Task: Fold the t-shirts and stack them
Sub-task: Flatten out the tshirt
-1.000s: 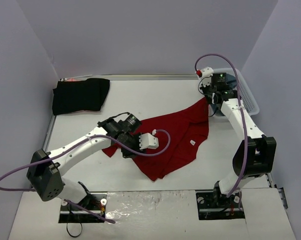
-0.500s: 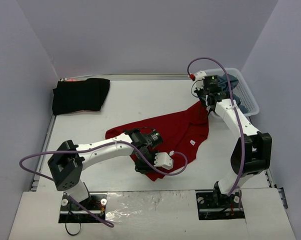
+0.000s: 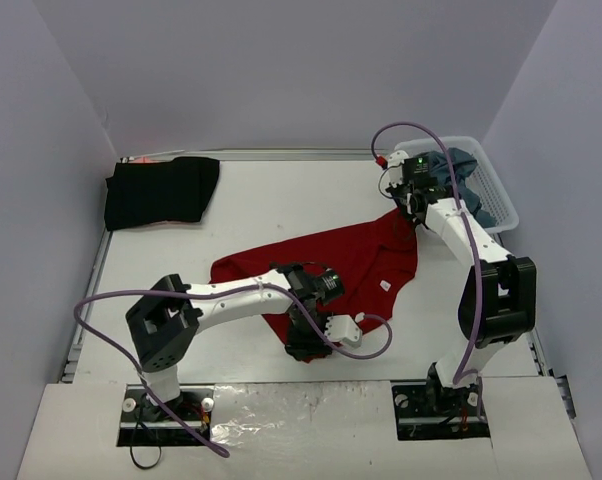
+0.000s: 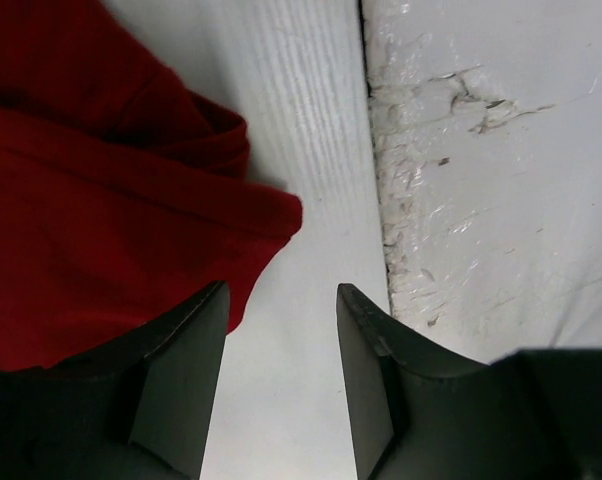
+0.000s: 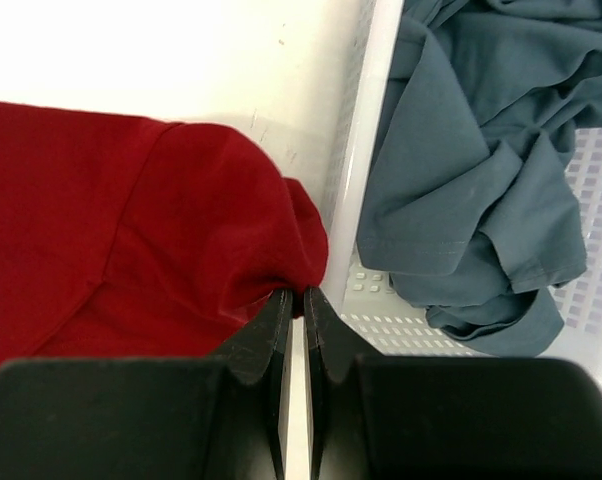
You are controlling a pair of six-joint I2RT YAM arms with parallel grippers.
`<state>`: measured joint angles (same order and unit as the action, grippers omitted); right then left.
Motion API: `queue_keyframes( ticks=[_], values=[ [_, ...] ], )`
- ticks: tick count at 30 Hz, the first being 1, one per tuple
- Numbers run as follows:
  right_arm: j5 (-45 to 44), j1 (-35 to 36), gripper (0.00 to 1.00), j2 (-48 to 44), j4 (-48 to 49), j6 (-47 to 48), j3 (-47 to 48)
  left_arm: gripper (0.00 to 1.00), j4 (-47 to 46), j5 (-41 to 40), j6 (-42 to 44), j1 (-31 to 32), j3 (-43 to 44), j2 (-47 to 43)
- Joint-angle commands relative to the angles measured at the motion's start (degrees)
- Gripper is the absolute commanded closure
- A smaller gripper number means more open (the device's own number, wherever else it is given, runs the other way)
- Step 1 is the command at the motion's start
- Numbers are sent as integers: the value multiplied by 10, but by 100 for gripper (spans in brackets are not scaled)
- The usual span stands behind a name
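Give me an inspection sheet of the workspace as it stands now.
Surface: white table, near strip scuffed.
Job's things: dark red t-shirt spread mid-table; black t-shirt folded at far left corner; blue-grey t-shirts crumpled in the white lattice basket.
Clutter: the basket, far right; nothing else seen.
Grippers: left gripper open at the red shirt's near edge; right gripper shut on its far corner beside the basket.
Cables: purple cables loop free on both sides.
Surroundings: plain pale walls on three sides.
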<state>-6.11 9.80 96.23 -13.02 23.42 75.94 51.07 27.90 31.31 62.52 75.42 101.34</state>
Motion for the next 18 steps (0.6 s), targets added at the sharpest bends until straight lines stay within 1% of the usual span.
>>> queue_keyframes(
  ticks=[1, 6, 12, 18],
  values=[
    [-16, 3, 100, -2, 5, -4, -6, 55, 24, 23, 2, 16, 29, 9],
    [-20, 3, 100, -2, 6, -3, -11, 55, 25, 25, 1, 37, 40, 36],
    [-20, 3, 100, -6, 8, 0, -18, 59, -18, -27, -21, 48, 21, 53],
    [-20, 3, 100, -3, 8, 1, -19, 60, -47, -63, -37, 47, 3, 60]
  ],
)
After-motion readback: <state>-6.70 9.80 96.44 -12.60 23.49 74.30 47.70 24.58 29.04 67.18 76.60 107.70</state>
